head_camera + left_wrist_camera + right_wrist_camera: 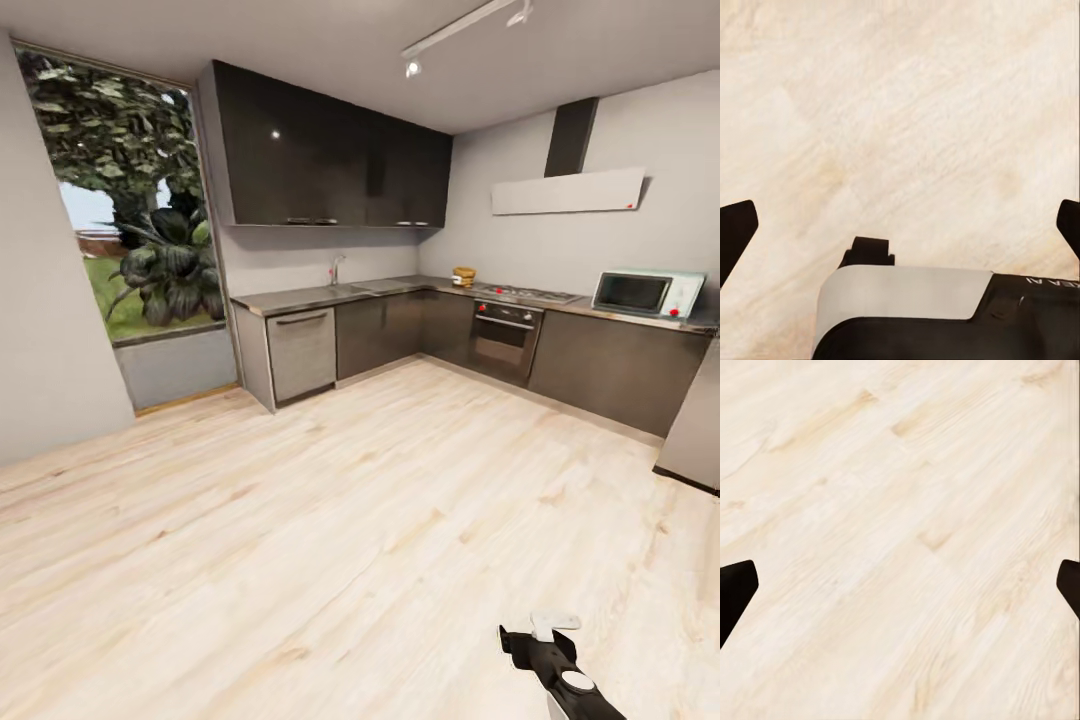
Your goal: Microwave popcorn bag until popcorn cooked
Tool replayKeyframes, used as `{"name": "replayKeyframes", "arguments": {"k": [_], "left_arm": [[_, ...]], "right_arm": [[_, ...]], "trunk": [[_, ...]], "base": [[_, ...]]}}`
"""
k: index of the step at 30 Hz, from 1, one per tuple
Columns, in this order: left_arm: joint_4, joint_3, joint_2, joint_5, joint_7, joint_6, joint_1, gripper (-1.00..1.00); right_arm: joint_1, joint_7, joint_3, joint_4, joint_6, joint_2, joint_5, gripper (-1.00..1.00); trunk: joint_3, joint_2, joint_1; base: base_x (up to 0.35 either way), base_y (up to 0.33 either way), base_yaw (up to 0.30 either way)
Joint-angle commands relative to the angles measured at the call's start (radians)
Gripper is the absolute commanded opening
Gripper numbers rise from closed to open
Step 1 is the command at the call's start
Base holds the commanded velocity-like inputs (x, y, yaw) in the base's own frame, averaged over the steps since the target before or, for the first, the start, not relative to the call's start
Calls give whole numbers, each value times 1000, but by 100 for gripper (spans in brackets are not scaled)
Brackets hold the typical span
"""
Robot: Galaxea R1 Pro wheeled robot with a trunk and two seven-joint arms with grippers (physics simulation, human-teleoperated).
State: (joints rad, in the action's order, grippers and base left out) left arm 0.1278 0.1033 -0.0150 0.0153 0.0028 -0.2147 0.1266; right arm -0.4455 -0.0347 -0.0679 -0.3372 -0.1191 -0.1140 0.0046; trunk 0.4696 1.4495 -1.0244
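Across the floor, the microwave [647, 293] sits on the countertop [400, 287], far from both wide-open pincers

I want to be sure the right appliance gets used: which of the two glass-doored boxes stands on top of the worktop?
The small pale mint-blue microwave, standing on the shiny grey countertop. The steel built-in oven sits below the worktop, among the cabinets.

Popcorn bag [464, 276] too small to confirm; microwave [648, 294] knobs indistinct.
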Motion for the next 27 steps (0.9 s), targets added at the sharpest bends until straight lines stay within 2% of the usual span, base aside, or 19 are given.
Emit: {"name": "replayKeyframes", "arguments": {"k": [1, 19, 27], "left_arm": [[0, 5, 0, 2, 0, -3, 1, 100], [0, 4, 0, 0, 0, -3, -1, 100], [0, 3, -2, -1, 0, -3, -1, 100]], "right_arm": [[-1, -1, -3, 1, -4, 0, 1, 100], [-1, -2, -3, 1, -4, 0, 1, 100], [-1, -2, -3, 1, -4, 0, 1, 100]], "trunk": [[2, 0, -1], [24, 0, -1], [34, 0, -1]], "base": [[345, -130, -249], [324, -185, -199], [329, -114, -194]]}}
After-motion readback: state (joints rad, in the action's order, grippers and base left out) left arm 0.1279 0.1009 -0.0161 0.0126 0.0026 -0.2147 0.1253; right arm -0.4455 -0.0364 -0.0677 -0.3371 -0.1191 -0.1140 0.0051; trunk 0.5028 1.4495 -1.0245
